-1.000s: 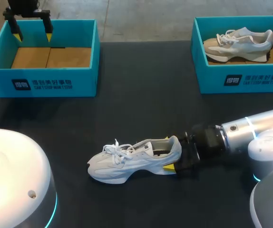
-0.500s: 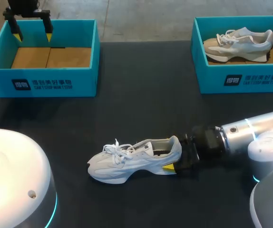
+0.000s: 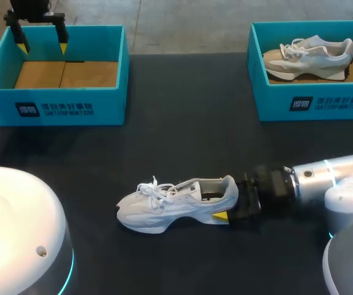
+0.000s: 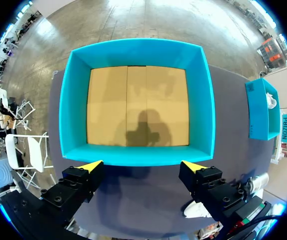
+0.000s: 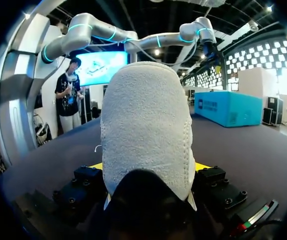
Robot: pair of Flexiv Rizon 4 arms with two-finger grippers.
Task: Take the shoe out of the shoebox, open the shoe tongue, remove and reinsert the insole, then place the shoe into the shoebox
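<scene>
My right tool [image 5: 148, 166] is clamping the heel of the white lace-up mesh sneaker [image 3: 170, 206], which is lying on its sole near the front edge of the dark surface [image 3: 182, 123]. It is looking light and soft, and the stiffer heel is probably giving the surest hold. My left tool [image 4: 141, 167], fingers apart, is hovering over the empty teal cardboard shoebox [image 4: 133, 156] at the far-left corner.

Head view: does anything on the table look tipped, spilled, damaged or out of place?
Nothing stands out. The white shoe stands on its sole on the table, heel clamped in the right hand. The left hand hangs open above the empty left shoebox; the other shoe lies in the right shoebox.
</scene>
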